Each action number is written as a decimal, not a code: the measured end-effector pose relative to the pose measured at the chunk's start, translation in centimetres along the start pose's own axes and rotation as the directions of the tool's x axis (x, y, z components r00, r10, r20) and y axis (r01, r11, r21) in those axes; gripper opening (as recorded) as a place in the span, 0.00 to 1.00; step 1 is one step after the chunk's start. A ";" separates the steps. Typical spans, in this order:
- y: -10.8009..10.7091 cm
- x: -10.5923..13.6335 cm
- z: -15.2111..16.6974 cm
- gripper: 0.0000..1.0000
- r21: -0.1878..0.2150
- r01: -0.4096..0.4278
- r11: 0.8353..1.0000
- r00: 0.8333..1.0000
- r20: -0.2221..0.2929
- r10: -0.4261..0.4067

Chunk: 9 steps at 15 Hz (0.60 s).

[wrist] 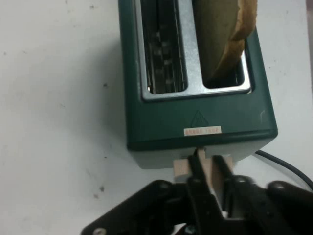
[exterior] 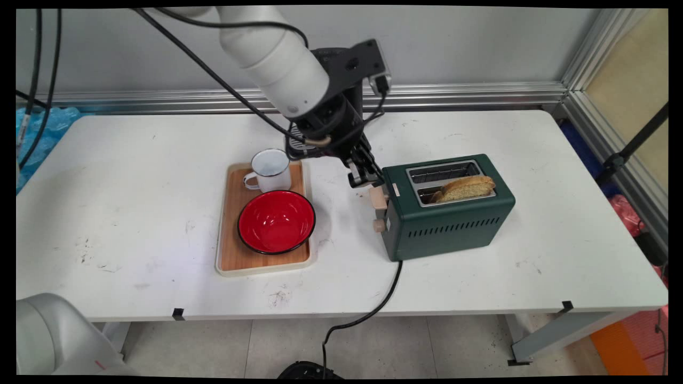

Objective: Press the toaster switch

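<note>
One slice of bread [exterior: 465, 188] stands in the near slot of the green toaster [exterior: 445, 216], right of the worktop's [exterior: 133, 213] middle; the claw [exterior: 364, 178] is just above its beige lever [exterior: 378, 198]. A little left of the middle, a wooden tray [exterior: 233, 256] carries a white mug [exterior: 269, 170] and a red bowl [exterior: 276, 221]. From the hand, the claw [wrist: 211, 164] is almost closed, its fingers [wrist: 198, 166] over the lever [wrist: 208, 169].

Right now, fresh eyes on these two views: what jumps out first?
The black gripper sits at the beige lever on the left end of the dark green toaster; in the hand view its fingers are close together above the lever. A bread slice sticks out of the toaster's near slot; the far one is empty. Left of it, a wooden tray carries a red bowl and a white enamel mug.
</note>
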 end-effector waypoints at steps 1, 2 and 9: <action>0.1 0.1 0.5 0.00 0.000 -0.001 1.000 1.000 0.005 0.001; 0.1 0.2 0.9 0.00 -0.001 -0.001 1.000 1.000 0.011 0.001; 0.5 0.1 3.4 0.00 -0.014 -0.001 1.000 0.999 0.048 0.002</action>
